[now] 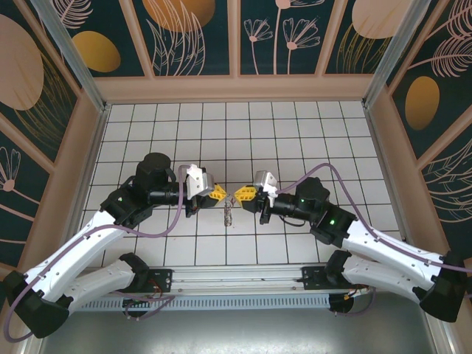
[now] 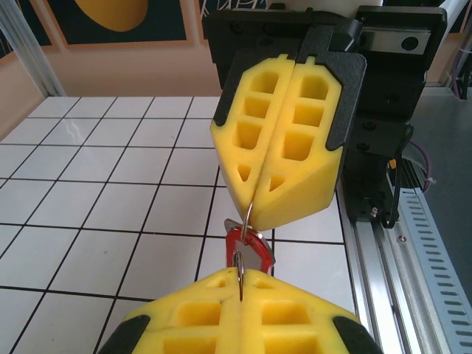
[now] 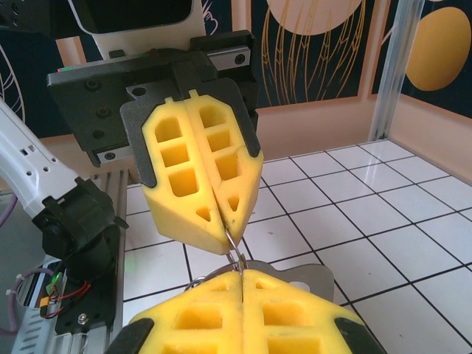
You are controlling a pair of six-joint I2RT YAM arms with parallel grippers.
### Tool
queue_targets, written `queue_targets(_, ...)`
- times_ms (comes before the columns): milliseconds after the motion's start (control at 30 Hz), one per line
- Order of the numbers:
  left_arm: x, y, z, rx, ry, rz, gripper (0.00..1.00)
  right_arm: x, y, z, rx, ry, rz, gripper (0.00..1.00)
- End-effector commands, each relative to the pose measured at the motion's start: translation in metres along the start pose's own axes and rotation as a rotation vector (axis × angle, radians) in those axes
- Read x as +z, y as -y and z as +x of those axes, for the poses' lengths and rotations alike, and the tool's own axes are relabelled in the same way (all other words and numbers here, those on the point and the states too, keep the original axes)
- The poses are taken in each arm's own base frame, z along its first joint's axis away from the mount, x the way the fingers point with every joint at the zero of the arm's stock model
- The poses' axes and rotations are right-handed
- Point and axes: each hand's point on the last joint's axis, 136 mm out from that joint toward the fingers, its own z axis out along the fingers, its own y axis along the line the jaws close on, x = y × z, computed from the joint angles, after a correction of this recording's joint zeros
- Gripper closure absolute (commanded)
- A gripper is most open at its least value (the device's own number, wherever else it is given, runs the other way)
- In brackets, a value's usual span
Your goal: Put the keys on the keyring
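Note:
My two grippers meet tip to tip above the middle of the tiled floor. The left gripper (image 1: pixel 219 195) (image 2: pixel 240 276) has its yellow fingers shut on a thin wire, the keyring (image 2: pixel 239 263). Facing it, the right gripper (image 1: pixel 240 195) (image 3: pixel 242 271) is shut on the same keyring (image 3: pixel 234 251). The key with the red tag (image 2: pixel 249 247) hangs at the wire in the small gap between the fingertips. In the top view, keys (image 1: pixel 228 215) dangle below that gap. A flat silvery key head (image 3: pixel 324 276) shows just behind the right fingertips.
The white tiled floor (image 1: pixel 295 133) stretches open behind and beside the grippers, boxed in by patterned walls. A metal rail (image 1: pixel 236 279) holding the arm bases runs along the near edge. Purple cables loop over both arms.

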Motion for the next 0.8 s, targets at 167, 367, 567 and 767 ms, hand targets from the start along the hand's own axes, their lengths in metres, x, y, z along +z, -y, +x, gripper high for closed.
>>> queue_targets(167,-0.0014,0.0035,-0.0059,0.031,0.022,0.013,1.00,-0.0018,0.0034,-0.0031,-0.012,0.015,0.015,1.00)
queue_targets(367,-0.0014,0.0032,-0.0069,0.034,0.023,0.013,1.00,0.0022,0.0057,-0.0039,-0.016,0.021,0.017,1.00)
queue_targets(567,-0.0019,0.0035,-0.0074,0.034,0.023,0.012,1.00,0.0029,0.0035,-0.0020,-0.013,0.026,0.004,1.00)
queue_targets(767,-0.0009,0.0030,-0.0061,0.033,0.020,0.012,1.00,0.0020,0.0023,-0.0011,-0.009,0.031,-0.004,1.00)
